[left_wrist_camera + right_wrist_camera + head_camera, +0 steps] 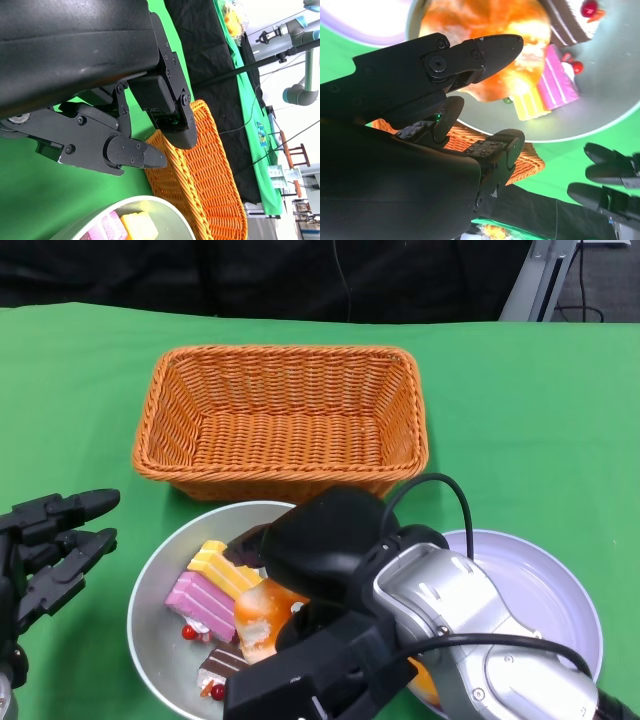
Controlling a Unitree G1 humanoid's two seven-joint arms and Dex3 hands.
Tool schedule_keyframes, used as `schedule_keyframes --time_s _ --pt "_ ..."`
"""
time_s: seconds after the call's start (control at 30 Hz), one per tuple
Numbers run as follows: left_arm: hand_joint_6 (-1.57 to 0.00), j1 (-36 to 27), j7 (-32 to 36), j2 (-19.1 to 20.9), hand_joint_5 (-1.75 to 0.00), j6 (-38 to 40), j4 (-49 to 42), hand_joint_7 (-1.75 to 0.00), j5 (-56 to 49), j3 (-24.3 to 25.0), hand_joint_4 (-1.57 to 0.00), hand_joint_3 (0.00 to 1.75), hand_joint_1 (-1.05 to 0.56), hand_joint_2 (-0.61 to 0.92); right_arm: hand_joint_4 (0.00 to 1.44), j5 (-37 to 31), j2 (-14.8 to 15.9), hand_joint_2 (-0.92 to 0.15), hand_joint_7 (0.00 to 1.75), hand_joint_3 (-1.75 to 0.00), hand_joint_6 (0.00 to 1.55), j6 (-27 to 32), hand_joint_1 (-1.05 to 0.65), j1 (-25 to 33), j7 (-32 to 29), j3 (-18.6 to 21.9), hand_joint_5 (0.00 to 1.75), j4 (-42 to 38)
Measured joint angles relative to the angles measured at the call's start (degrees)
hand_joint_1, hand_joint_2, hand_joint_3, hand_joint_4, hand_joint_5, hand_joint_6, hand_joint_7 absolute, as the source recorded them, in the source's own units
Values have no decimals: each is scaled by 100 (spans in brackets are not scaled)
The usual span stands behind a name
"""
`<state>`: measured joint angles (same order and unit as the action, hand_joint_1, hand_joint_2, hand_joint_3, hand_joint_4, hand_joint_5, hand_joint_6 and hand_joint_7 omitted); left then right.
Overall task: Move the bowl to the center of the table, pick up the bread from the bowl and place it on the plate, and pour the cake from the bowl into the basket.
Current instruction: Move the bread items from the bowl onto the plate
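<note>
The metal bowl sits in front of me, just before the basket. It holds orange-brown bread, a pink cake slice, a yellow slice and a chocolate slice. My right hand hangs over the bowl's right half and hides part of it. In the right wrist view its fingers are spread just above the bread, and nothing is gripped. My left hand hovers left of the bowl with its fingers apart and empty. The white plate lies right of the bowl.
The orange wicker basket stands empty behind the bowl, close to its rim. Green cloth covers the table, with bare cloth to the far left and far right. My right forearm crosses over the plate's near left side.
</note>
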<state>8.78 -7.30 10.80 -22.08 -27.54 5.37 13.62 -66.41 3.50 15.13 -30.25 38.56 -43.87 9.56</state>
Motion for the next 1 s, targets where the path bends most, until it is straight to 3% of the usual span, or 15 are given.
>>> schedule_keyframes --time_s 0.23,0.57,0.7,0.8,0.83,0.9,0.93,1.0 --pt "-105 -3 -1 -1 -73 49 26 0 33 -1 -78 19 -19 92 74 -343 13 -92 6 -30 51 -72 -94 -463 784 -113 9 -527" --pt "-106 -7 -21 -5 -73 107 121 0 157 -10 -80 21 -17 92 69 -372 -186 -92 1 -28 47 -61 -91 -703 903 -161 5 -1184" --pt "-105 -8 -22 -4 -72 124 146 0 164 -27 -79 21 -18 92 79 -299 -243 -92 1 -29 46 -91 -91 -728 879 -162 10 -1348" --pt "-106 -10 -33 -4 -72 125 149 0 183 -29 -80 21 -18 92 78 -165 -255 -92 0 -30 41 -102 -90 -771 881 -161 10 -1432" --pt "-105 -10 -50 -4 -72 125 149 0 190 -29 -80 21 -18 92 93 -146 -268 -92 0 -28 41 -103 -91 -773 863 -159 19 -1463" --pt "-105 -11 -62 -4 -72 124 149 0 193 -30 -79 22 -18 92 106 -97 -298 -92 0 -26 41 -98 -92 -771 743 -159 29 -1533" --pt "-106 -12 -64 -4 -72 124 149 0 192 -31 -80 22 -19 92 113 -72 -321 -92 0 -23 41 -88 -90 -770 682 -158 53 -1568" --pt "-106 -12 -64 -4 -72 124 149 -1 191 -33 -80 21 -19 92 108 21 -367 -92 0 -20 41 -57 -86 -767 590 -158 84 -1662"
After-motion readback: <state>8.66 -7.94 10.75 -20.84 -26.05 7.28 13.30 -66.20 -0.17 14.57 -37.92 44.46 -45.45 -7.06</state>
